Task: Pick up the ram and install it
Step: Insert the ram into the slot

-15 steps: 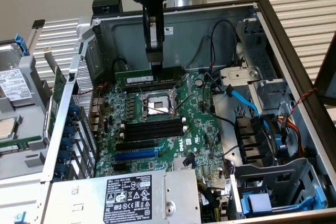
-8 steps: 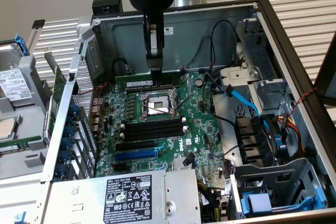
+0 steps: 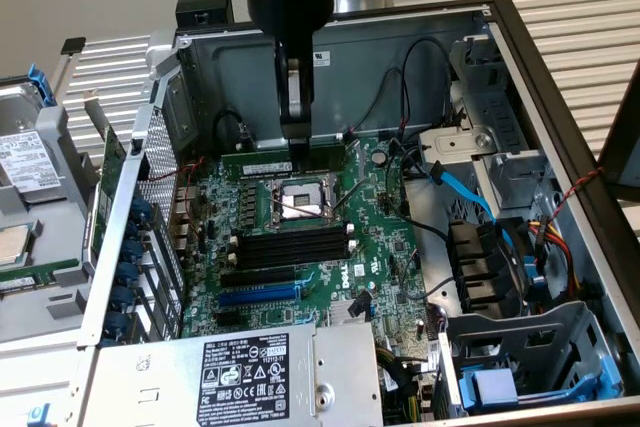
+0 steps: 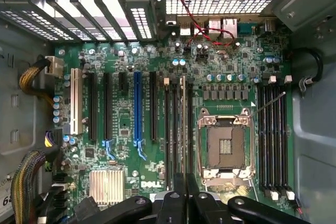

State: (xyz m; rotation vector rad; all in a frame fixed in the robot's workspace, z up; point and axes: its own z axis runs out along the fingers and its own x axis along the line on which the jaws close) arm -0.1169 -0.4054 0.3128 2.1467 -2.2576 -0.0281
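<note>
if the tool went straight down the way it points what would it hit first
The ram in the tool would likely meet the black slots beside the socket first, judging by the wrist view; height above them is unclear.

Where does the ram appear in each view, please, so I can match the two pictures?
Exterior view: the ram is held level by the gripper, just above the CPU socket in the picture.
Wrist view: the ram shows edge-on as a thin strip over the black memory slots, beside the CPU socket.
Shared landmark: the CPU socket.

Bright, even light, soft shadows, slight glare
</note>
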